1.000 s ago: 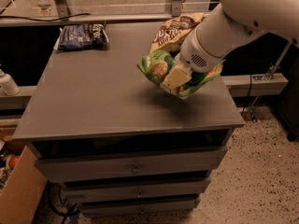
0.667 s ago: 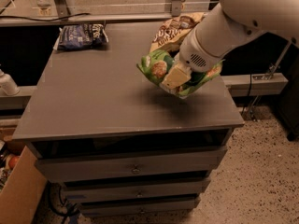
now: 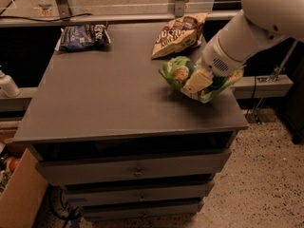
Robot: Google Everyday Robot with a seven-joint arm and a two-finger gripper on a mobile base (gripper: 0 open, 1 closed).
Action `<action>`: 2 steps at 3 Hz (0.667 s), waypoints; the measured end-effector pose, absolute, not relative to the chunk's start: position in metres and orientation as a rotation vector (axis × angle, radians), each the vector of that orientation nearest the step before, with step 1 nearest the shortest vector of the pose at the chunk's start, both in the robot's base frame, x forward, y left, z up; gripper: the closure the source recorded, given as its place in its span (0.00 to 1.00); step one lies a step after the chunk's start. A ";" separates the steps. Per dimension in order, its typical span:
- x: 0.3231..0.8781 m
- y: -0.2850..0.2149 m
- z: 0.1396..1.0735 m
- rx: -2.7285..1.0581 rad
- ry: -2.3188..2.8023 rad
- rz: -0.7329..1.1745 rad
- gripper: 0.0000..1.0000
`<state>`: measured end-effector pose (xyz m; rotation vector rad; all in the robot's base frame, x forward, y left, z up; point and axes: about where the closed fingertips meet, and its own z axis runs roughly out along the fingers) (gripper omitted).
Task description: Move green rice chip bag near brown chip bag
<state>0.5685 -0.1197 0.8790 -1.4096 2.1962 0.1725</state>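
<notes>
Camera view: my gripper [image 3: 199, 82] pinches green rice chip bag [image 3: 176, 73] just in front of brown chip bag [image 3: 178, 34]. Nearly done; left: set down, release.

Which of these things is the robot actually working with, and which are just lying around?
In the job: green rice chip bag, held by the gripper over the right side of the table; brown chip bag just behind.
Lying about: dark blue bag at the back left; white bottle beside the table.
</notes>
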 end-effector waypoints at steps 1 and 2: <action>0.584 -0.148 0.876 -1.389 2.216 0.134 1.00; 0.606 -0.162 0.876 -1.378 2.203 0.101 1.00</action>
